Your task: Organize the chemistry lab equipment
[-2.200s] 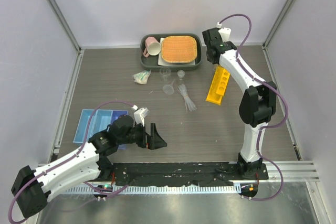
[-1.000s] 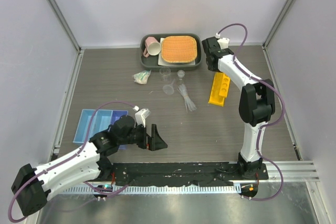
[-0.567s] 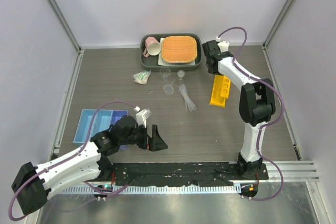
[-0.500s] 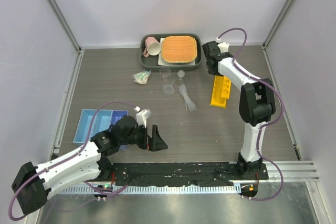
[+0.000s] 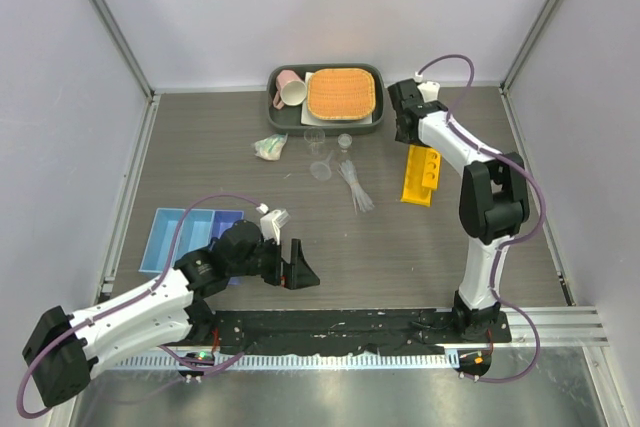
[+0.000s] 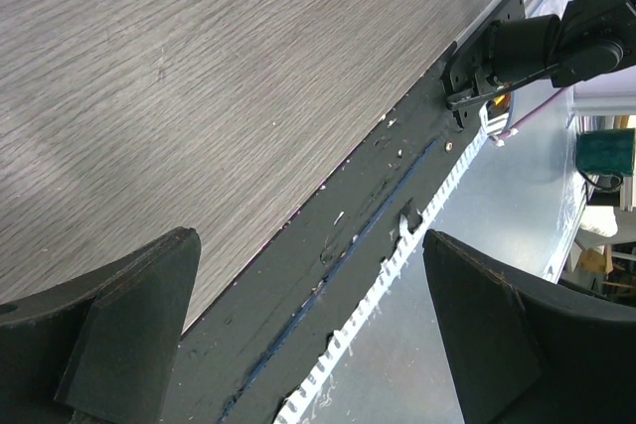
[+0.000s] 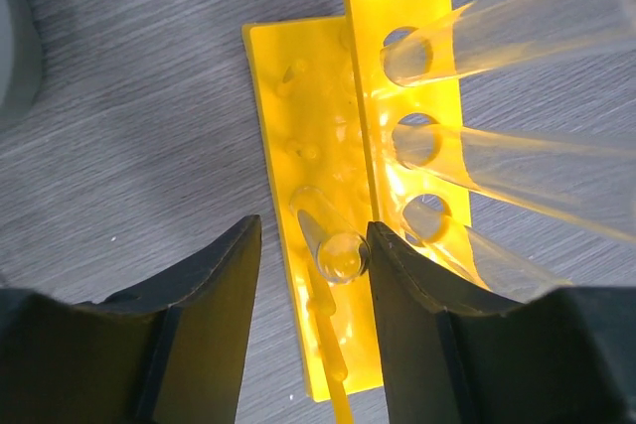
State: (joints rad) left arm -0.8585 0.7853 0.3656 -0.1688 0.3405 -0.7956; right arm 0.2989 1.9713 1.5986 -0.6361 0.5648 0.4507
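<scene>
Right jaws apart around tube (image 7: pixel 334 247) on rack (image 7: pixel 283 96)

**Where things lie**

The far tray (image 5: pixel 274 119) stands at the far edge of the table (image 5: pixel 200 157), in the middle. In it the mug (image 5: pixel 291 89) is left of the mat (image 5: pixel 341 93). Just before this tray are the beakers (image 5: pixel 316 137). The pipettes (image 5: pixel 355 189) lie a little nearer, to their right. The rack (image 5: pixel 421 175) lies right of them, apart, with three tubes (image 7: pixel 517 156) in its holes and one tube (image 7: pixel 333 243) over its base. The compartment tray (image 5: pixel 168 237) is at the near left, well apart from all.
</scene>
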